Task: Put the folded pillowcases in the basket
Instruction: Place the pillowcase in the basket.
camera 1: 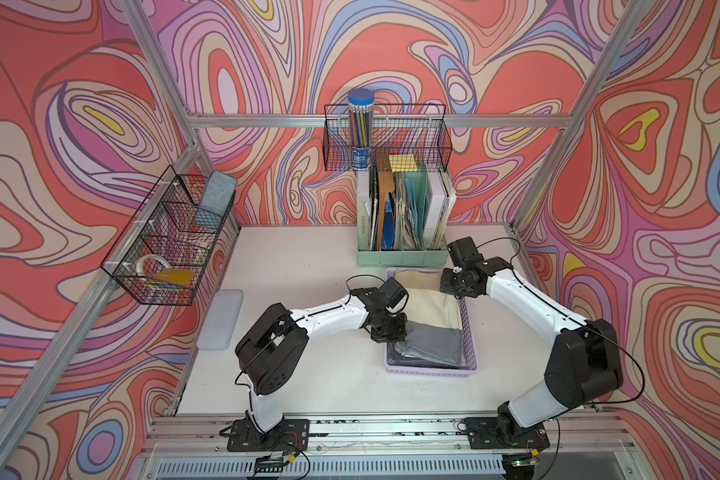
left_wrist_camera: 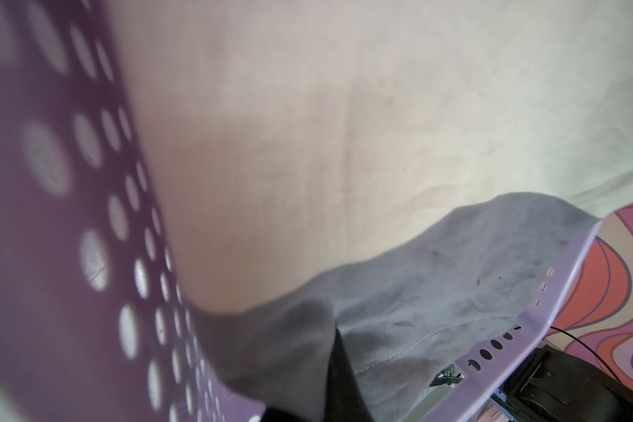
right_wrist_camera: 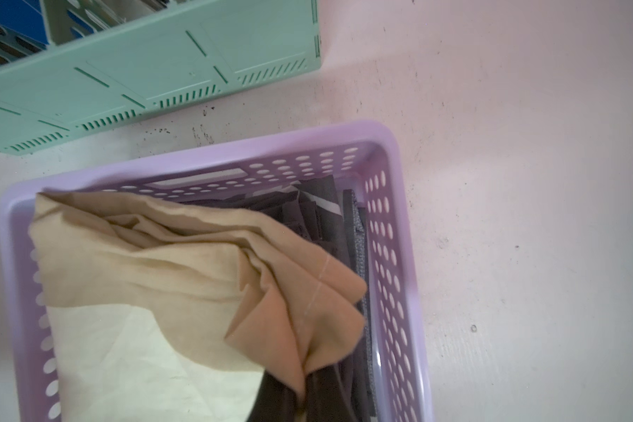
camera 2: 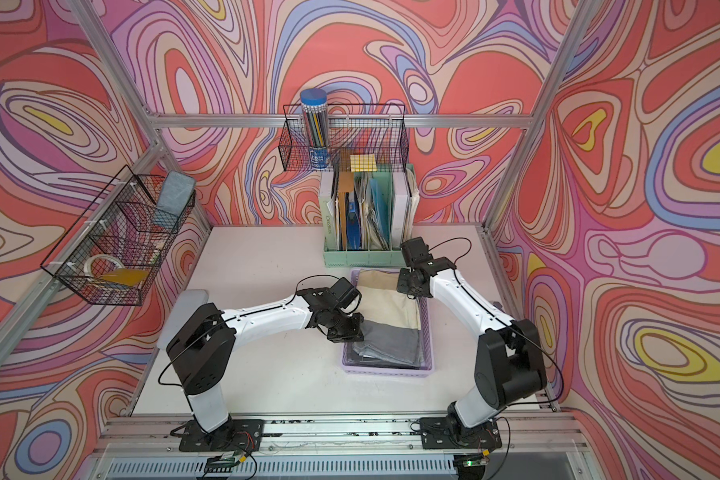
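Note:
The lilac perforated basket [camera 1: 431, 371] [camera 2: 387, 370] stands mid-table. The folded pillowcase [camera 1: 433, 303] [camera 2: 391, 305], cream with grey and tan bands, lies inside it over darker cloths [right_wrist_camera: 326, 219]. My left gripper [camera 1: 387, 334] [camera 2: 346, 332] is at the basket's near-left side. In the left wrist view it [left_wrist_camera: 326, 365] is shut on the pillowcase's grey edge [left_wrist_camera: 435, 292], close to the basket wall [left_wrist_camera: 52, 255]. My right gripper [camera 1: 454, 289] [camera 2: 408, 286] is over the far-right corner. In the right wrist view it [right_wrist_camera: 304, 398] is shut on the tan end [right_wrist_camera: 300, 321], lifted inside the basket rim [right_wrist_camera: 402, 219].
A mint-green file holder [camera 1: 402, 253] [right_wrist_camera: 143, 73] full of papers stands just behind the basket. Black wire baskets hang on the back wall [camera 1: 387, 137] and the left wall [camera 1: 171, 237]. A flat white case [camera 1: 221, 318] lies on the table's left side.

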Tool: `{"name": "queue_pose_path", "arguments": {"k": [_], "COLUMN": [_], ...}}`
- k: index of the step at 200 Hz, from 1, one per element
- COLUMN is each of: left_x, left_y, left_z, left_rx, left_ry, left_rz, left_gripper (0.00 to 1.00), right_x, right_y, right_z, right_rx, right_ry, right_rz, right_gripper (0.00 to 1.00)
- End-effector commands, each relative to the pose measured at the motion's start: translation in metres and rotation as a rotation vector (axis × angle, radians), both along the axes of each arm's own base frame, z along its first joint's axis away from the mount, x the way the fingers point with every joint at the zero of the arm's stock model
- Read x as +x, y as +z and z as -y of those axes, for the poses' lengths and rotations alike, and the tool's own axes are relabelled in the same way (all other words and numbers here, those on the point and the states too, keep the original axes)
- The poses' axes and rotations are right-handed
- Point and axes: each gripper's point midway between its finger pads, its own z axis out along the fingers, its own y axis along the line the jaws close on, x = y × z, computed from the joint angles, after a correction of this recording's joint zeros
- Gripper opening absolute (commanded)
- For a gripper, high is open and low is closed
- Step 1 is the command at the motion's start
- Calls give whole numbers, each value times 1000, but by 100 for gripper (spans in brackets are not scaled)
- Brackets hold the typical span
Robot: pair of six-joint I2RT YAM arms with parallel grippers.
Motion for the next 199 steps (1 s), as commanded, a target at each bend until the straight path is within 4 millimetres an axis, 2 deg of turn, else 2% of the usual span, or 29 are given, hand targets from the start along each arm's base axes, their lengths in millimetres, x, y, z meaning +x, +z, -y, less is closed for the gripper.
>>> {"name": "queue_pose_path", "arguments": {"k": [1, 17, 25, 37, 45, 58, 71, 82, 110, 125, 170, 199], "left_x": [-5, -6, -6, -7, -9, -10, -11, -12, -12, -11, -14, -12], "left_y": [-3, -4, -4, -5, -5, -4, 0, 3, 11, 19, 39, 64], "left_z": [-9, -16, -18, -21, -22, -20, -15, -12, -16, -22, -31, -35], "left_rx": [28, 61, 72, 83, 82, 67, 48, 42, 67, 87, 102, 92], "left_ry": [9, 5, 0, -4, -7, -13, -26, -33, -42, -41, -30, -14], "left_rz": [9, 20, 23, 24, 23, 21, 23, 28, 51, 77, 118, 186], "left_gripper": [0, 0, 0, 0, 11, 19, 34, 39, 72, 98, 98, 99], "right_x": [5, 8, 10, 14, 16, 20, 23, 26, 33, 35, 40, 38], "right_y": [-27, -36, -41, -48, -51, -53, -49, -44, -26, -12, 22, 44], "right_z": [-3, -3, -3, -2, -1, 1, 3, 2, 3, 4, 4, 3], "right_rx": [5, -3, -5, -22, -34, -51, -58, -59, -65, -68, -63, -41], "right_ry": [15, 6, 6, 9, 11, 4, -4, -3, -4, -4, -1, 1], "right_rz": [-26, -28, -28, -30, -38, -38, -14, -4, 31, 60, 129, 175], "right_gripper": [0, 2, 9, 26, 32, 41, 48, 53, 58, 61, 64, 64]}}
